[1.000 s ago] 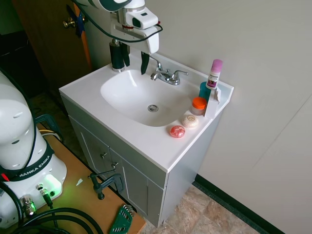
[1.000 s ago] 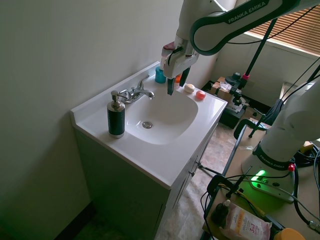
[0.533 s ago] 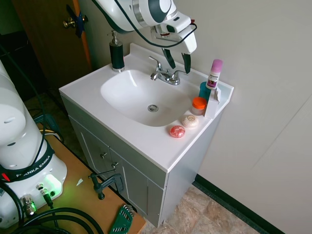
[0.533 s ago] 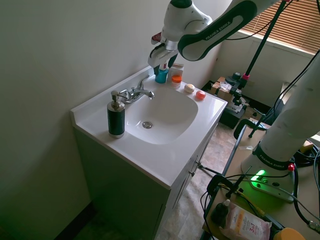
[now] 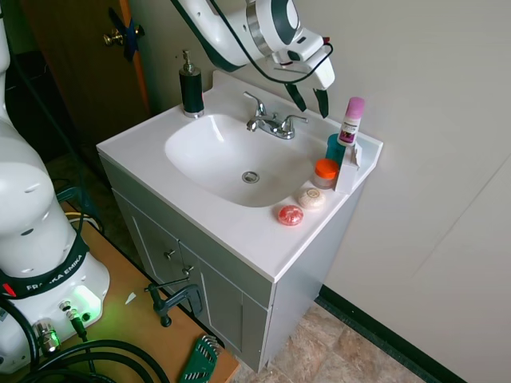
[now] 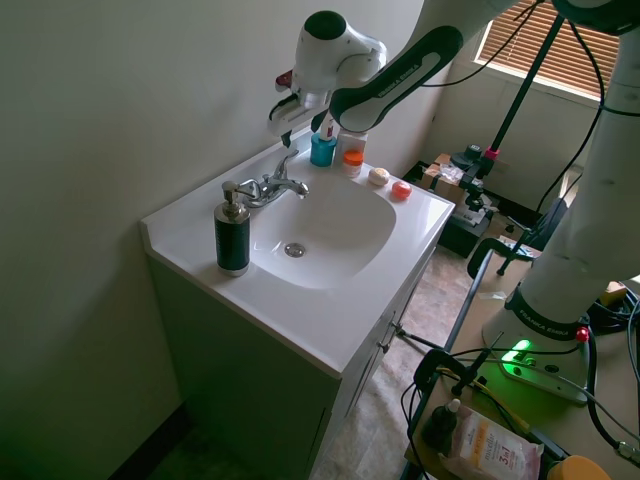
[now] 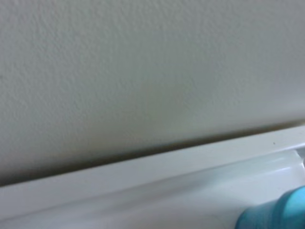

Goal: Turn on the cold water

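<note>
Faucet (image 5: 270,121) is the shiny silver tap at the back of the white sink (image 5: 209,163), and it has two little handles, one on each side of the spout. It sits below my pincer (image 5: 310,99) and a bit off to one side, away from the bottles. My pincer hangs up in the air near the wall. Its two dark fingers (image 5: 322,102) point down with a small gap between them. They hold nothing and touch nothing.

In the second outside view my pincer (image 6: 290,132) is just above the back edge of the tabletop (image 6: 330,340), with the faucet (image 6: 268,186) under it and a little toward the soap pump.

Close to my pincer, on its other side, stand a blue cup (image 5: 334,147) and a white bottle with a pink cap (image 5: 350,120). Lower down, near them, are a small jar with an orange lid (image 5: 325,171), a white round soap (image 5: 311,198) and a pink round soap (image 5: 291,215). Past the faucet stands a black soap pump (image 5: 190,88).

My wrist camera sees mostly the plain wall (image 7: 143,71), the white back edge of the tabletop (image 7: 143,176), and a blurry bit of the blue cup (image 7: 276,214).
</note>
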`<state>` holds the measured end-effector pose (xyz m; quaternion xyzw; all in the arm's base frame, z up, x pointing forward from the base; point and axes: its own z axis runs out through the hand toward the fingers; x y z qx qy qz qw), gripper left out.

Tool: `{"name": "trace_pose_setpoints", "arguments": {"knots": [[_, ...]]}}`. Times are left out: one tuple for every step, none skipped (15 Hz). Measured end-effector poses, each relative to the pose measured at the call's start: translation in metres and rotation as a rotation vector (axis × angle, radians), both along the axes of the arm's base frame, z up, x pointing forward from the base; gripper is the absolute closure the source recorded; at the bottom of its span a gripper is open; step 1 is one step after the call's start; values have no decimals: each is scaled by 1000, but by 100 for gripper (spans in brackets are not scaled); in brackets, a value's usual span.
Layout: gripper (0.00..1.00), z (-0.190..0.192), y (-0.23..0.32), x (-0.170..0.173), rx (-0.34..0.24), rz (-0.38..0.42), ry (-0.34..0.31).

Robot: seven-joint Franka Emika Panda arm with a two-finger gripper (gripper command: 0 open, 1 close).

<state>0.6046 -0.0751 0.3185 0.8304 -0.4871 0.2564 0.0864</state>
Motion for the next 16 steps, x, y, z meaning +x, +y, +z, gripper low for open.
{"name": "trace_pose_setpoints", "arguments": {"knots": [[0, -7, 0, 3, -2, 0, 8], [0, -15, -2, 4, -3, -1, 16], [0, -21, -4, 4, -4, -3, 23], [0, -25, -7, 3, -5, -7, 30], [0, -27, -8, 2, 1, -16, 33], [0, -28, -8, 1, 11, -26, 34], [0, -29, -7, -3, 20, -31, 39], [0, -28, -5, -11, 32, -36, 42], [0, -27, -4, -23, 47, -41, 52], [0, -26, -1, -38, 63, -40, 68], [0, -25, 3, -54, 81, -36, 85], [0, -25, 8, -71, 101, -31, 103], [0, -24, 13, -85, 124, -30, 116], [0, -22, 17, -96, 147, -27, 125], [0, -18, 20, -105, 178, -21, 137], [0, -15, 23, -114, 217, -5, 159]]}}
